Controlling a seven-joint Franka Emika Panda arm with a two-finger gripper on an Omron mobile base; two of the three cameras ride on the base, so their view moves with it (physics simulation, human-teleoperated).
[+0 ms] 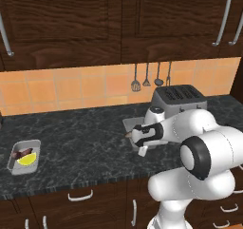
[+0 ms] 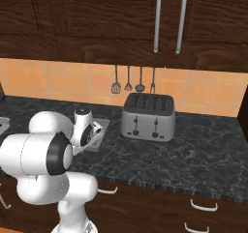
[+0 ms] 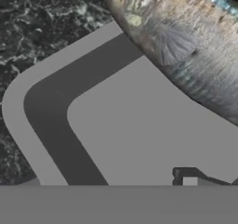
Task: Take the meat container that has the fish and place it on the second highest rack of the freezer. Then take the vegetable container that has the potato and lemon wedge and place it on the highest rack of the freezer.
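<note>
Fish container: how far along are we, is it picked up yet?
Nothing is done yet. The shallow grey tray with the silvery-brown fish sits on the dark marble counter, with the gripper low over it, not visibly gripping. The second grey tray with the yellow lemon wedge waits at left. Both freezer placements remain.

The fish (image 3: pixel 195 46), silvery-brown with a pale fin, lies across the far part of a shallow grey meat container (image 3: pixel 116 125) on the dark marble worktop (image 1: pixel 85 138). Well apart, another grey tray (image 1: pixel 14 164) holds the yellow lemon wedge (image 1: pixel 27 160) beside the dark potato (image 1: pixel 23 153).
</note>
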